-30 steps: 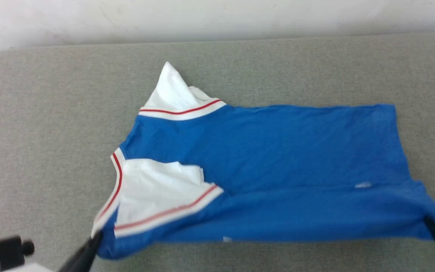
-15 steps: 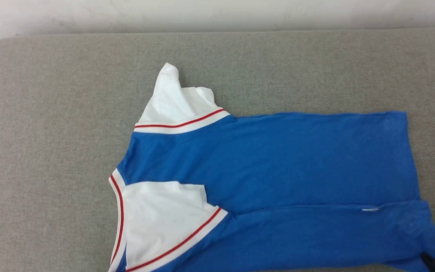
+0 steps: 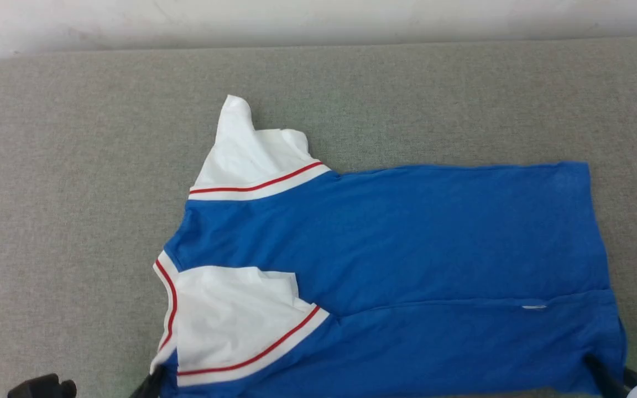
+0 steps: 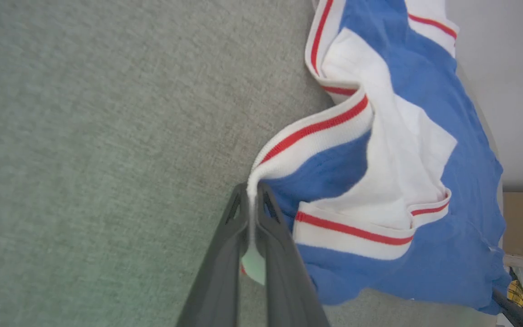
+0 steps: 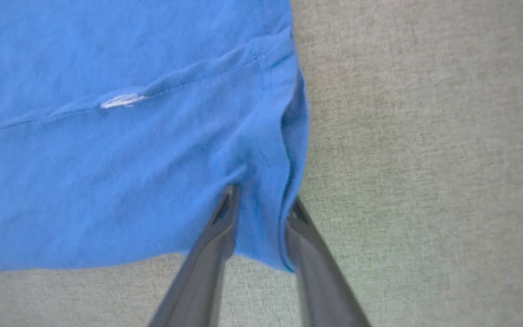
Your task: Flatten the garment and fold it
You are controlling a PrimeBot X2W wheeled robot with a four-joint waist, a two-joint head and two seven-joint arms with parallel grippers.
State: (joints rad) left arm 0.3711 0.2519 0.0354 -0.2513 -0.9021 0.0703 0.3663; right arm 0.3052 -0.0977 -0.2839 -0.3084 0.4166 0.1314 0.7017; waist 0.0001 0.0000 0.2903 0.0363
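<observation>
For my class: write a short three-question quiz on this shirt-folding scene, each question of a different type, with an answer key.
1. True or false: the left gripper has its jaws shut on the red-and-white trim of the garment.
2. The garment lies on: A) a grey fabric surface; B) a wooden floor; C) a metal tray.
3. Fill in: the right gripper has its jaws standing ___ around the blue hem corner.
Key: 1 true; 2 A; 3 apart.

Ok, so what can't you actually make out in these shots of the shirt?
- The garment's underside, all views: hidden against the grey surface.
- Its near edge, head view: cut off by the frame's bottom.
- The white tag on the seam, right wrist view: too small to read.
- The trim inside the left gripper, left wrist view: hidden between the shut fingers.
</observation>
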